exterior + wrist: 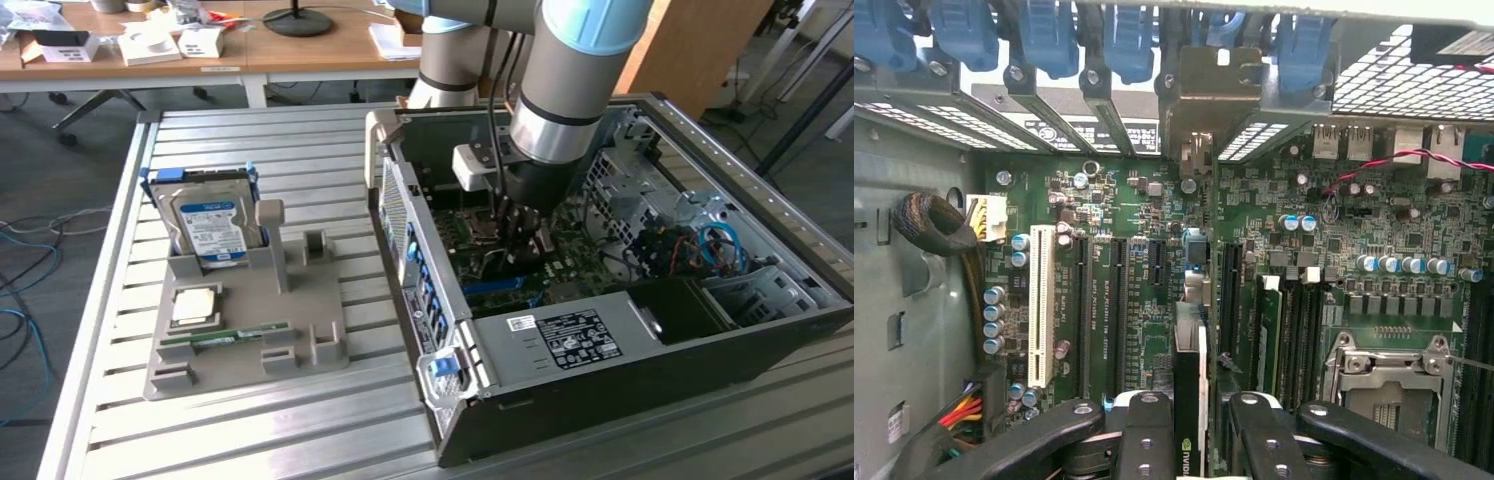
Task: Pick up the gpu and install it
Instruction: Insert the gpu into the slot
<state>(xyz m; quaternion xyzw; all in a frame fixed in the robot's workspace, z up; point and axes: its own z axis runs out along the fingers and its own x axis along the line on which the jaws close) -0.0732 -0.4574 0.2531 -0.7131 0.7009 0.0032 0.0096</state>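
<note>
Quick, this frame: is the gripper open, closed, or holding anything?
Gripper: closed on the gpu, held edge-on over the motherboard.

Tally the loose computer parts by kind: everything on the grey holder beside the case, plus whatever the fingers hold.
On the grey holder:
hard drive: 1
processor chip: 1
memory stick: 1
Between the fingers, over the motherboard:
gpu: 1
Total: 4
</note>
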